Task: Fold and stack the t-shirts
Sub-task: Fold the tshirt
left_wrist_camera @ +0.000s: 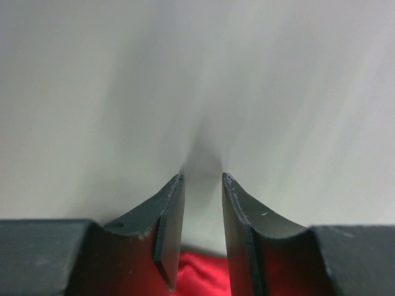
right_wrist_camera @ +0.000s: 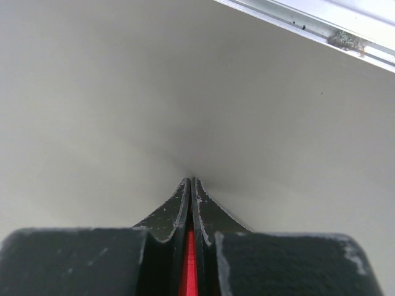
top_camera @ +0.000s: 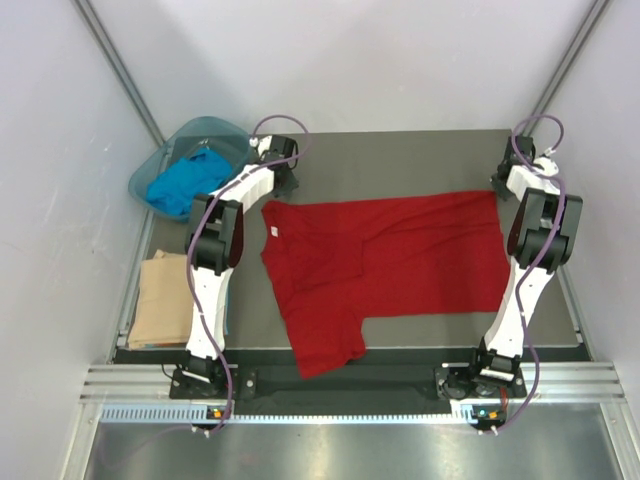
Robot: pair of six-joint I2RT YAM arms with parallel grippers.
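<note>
A deep red t-shirt lies spread across the dark table, its neck label toward the left. My left gripper stands at the shirt's far left corner. In the left wrist view its jaws are apart, tips on the table, with red cloth bunched low between them. My right gripper is at the shirt's far right corner. It is shut on a thin strip of the red cloth. A blue t-shirt lies crumpled in the basin. A tan t-shirt lies folded at the left edge.
The translucent teal basin stands at the table's far left corner, just behind my left arm. White walls close in on both sides and at the back. A metal rail runs along the near edge.
</note>
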